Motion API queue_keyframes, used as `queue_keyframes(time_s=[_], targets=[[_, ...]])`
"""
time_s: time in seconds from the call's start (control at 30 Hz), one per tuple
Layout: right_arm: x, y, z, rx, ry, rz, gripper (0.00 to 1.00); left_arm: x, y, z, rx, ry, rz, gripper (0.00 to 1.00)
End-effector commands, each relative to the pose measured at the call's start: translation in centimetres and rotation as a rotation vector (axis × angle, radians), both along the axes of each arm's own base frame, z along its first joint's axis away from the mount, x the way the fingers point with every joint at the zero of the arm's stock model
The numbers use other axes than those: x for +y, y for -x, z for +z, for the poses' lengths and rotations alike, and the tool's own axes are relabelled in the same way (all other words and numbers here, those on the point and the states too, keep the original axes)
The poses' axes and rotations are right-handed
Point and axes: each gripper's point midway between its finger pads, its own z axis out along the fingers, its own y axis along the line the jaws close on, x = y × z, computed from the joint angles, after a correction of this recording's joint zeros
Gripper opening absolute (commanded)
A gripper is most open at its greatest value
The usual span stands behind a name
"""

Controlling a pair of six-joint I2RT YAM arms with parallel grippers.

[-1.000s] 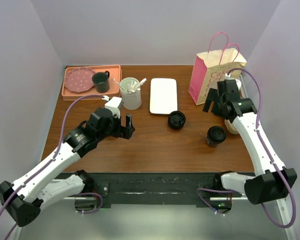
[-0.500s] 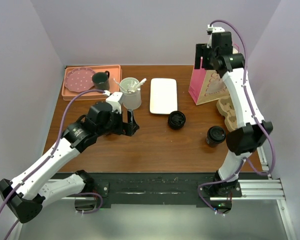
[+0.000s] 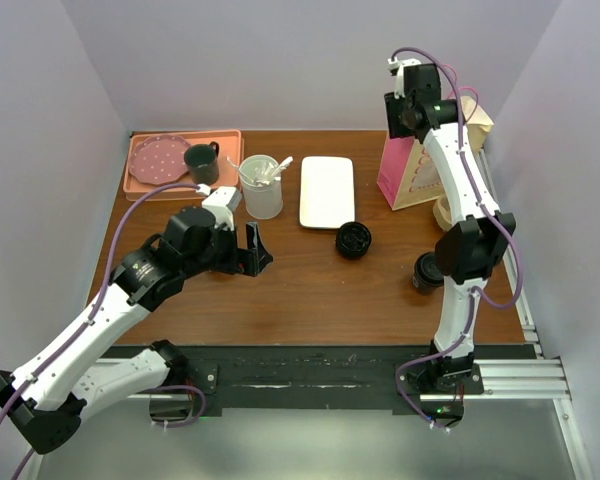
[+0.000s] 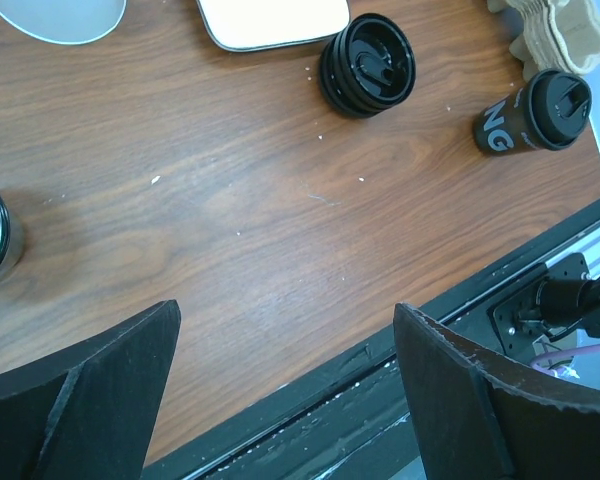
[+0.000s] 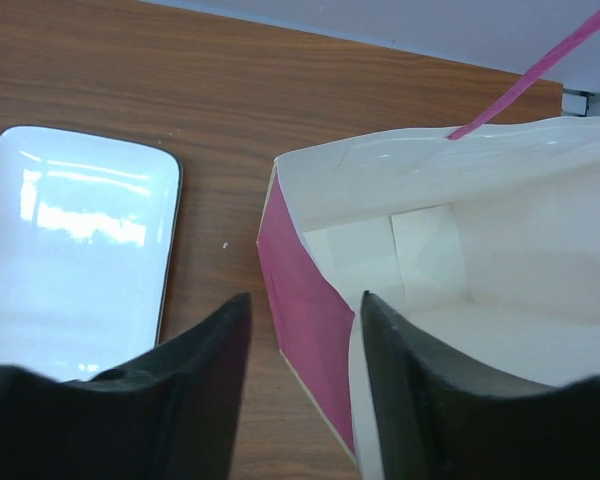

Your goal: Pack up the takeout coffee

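From above, the pink paper bag stands at the back right of the worktop. The right hand hangs high over the bag's left edge. I think it is there to hold the bag open so the coffee can go in. A coffee cup with a black lid stands near the front right, partly behind the right arm. A stack of black lids sits just in front of the white plate. Both are outside the bag, so nothing is packed yet. The left hand floats high over the left middle of the worktop.

In the left wrist view, the left hand is spread wide and holds nothing. Only bare wood and the dark front rail show between its fingers. The coffee cup is well off to the right, beside a brown cup holder. The stack of lids is near the plate.

The right wrist view looks down into the bag, which is empty. The right hand is about half open. One finger is outside the pink wall and one is over the inside, so the wall runs between them. I cannot tell if they squeeze it yet.
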Motion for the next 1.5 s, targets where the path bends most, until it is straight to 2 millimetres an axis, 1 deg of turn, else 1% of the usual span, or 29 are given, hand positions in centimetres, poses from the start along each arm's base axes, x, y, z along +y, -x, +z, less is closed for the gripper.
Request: queue_keyframes(time_s=[0.0, 0.07, 0.17, 0.23, 0.27, 0.33, 0.37, 0.43, 0.47, 0.5, 0.57, 0.6, 0.67, 0.7, 0.73, 0.8, 0.83, 0.87, 0.9, 0.93, 0.97, 1.03, 1.17, 1.23, 1.27, 1.33, 1.37, 1.4, 1.47], targets=[[-1.0, 0.3, 3.1, -0.075, 0.052, 0.02, 0.35, 0.0, 0.0, 0.9, -0.021, 0.03, 0.009, 0.92], [-1.2, 0.5, 4.3, -0.101, 0.062, 0.018, 0.19, 0.0, 0.0, 0.9, -0.026, 0.031, 0.004, 0.92], [-1.6, 0.9, 6.8, -0.156, 0.074, 0.009, 0.1, 0.0, 0.1, 0.9, -0.035, 0.027, -0.005, 0.92], [-1.5, 1.2, 8.9, -0.202, 0.057, 0.007, 0.06, -0.1, 0.2, 0.8, -0.047, 0.029, -0.022, 0.92], [-1.3, 1.5, 11.1, -0.252, 0.044, 0.009, 0.03, 0.1, 0.2, 1.0, -0.057, 0.036, -0.019, 0.93], [-1.1, 2.2, 13.0, -0.293, 0.06, 0.01, 0.0, 0.3, 0.2, 0.7, -0.068, 0.03, -0.011, 0.93], [-1.6, 3.1, 14.6, -0.324, 0.083, -0.01, 0.0, 0.4, 0.2, 0.7, -0.071, 0.026, -0.012, 0.93], [-2.1, 4.3, 16.4, -0.361, 0.119, -0.017, 0.0, 0.2, 0.2, 1.0, -0.076, 0.028, -0.022, 0.93], [-2.6, 4.8, 16.6, -0.362, 0.136, -0.032, 0.0, 0.2, 0.2, 1.0, -0.075, 0.024, -0.028, 0.93], [-3.1, 6.2, 18.3, -0.395, 0.142, -0.036, 0.0, 0.1, 0.2, 1.1, -0.079, 0.025, -0.032, 0.93], [-3.4, 7.6, 19.2, -0.405, 0.138, -0.031, 0.0, 0.1, 0.2, 1.6, -0.087, 0.025, -0.035, 0.93], [-3.2, 9.0, 20.5, -0.433, 0.113, -0.018, 0.0, 0.2, 0.1, 1.8, -0.093, 0.027, -0.033, 0.93], [-3.0, 10.9, 21.3, -0.438, 0.084, -0.006, 0.0, 0.6, 0.1, 2.5, -0.107, 0.023, -0.02, 0.93], [-2.3, 11.6, 21.5, -0.439, 0.036, 0.019, 0.0, 0.6, 0.2, 2.7, -0.111, 0.024, -0.024, 0.93], [-2.2, 13.6, 22.5, -0.45, 0.008, 0.034, 0.0, 1.1, 0.0, 3.1, -0.123, 0.014, 0.0, 0.93], [-1.4, 15.5, 22.8, -0.449, -0.065, 0.061, 0.0, 1.4, 0.1, 3.4, -0.129, 0.008, 0.01, 0.93], [-0.8, 17.6, 24.1, -0.48, -0.116, 0.106, 0.0, 1.8, 0.2, 3.5, -0.128, 0.0, 0.02, 0.93], [-0.2, 18.5, 23.3, -0.461, -0.157, 0.131, 0.0, 1.9, 0.3, 3.7, -0.13, -0.003, 0.019, 0.93], [0.5, 19.5, 23.4, -0.464, -0.191, 0.167, 0.0, 2.0, 0.4, 3.8, -0.128, -0.006, 0.021, 0.93], [1.7, 21.9, 24.7, -0.499, -0.246, 0.251, 0.0, 2.4, 0.6, 3.7, -0.121, -0.017, 0.027, 0.93], [2.5, 22.5, 23.8, -0.467, -0.307, 0.266, 0.0, 2.6, 0.7, 3.6, -0.114, -0.025, 0.036, 0.94], [4.4, 24.7, 23.6, -0.443, -0.392, 0.363, 0.0, 3.4, 0.8, 3.6, -0.105, -0.052, 0.062, 0.94], [5.4, 29.7, 21.8, -0.387, -0.537, 0.399, 0.0, 4.6, 0.8, 4.4, -0.118, -0.048, 0.13, 0.96], [5.7, 31.0, 20.5, -0.352, -0.561, 0.416, 0.0, 5.0, 0.8, 4.6, -0.116, -0.044, 0.157, 0.97], [6.1, 31.6, 19.0, -0.309, -0.576, 0.438, 0.0, 4.9, 0.7, 4.6, -0.108, -0.042, 0.164, 0.97], [6.2, 33.4, 18.3, -0.296, -0.586, 0.464, 0.0, 5.2, 0.8, 4.5, -0.09, -0.053, 0.177, 0.97], [6.4, 33.6, 17.0, -0.263, -0.592, 0.471, 0.0, 5.2, 0.7, 4.3, -0.077, -0.056, 0.188, 0.97], [6.5, 34.6, 17.0, -0.268, -0.602, 0.492, 0.0, 5.3, 0.7, 4.3, -0.071, -0.058, 0.197, 0.97], [6.4, 34.9, 16.1, -0.252, -0.6, 0.492, 0.0, 5.6, 0.7, 4.2, -0.059, -0.066, 0.219, 0.97]])
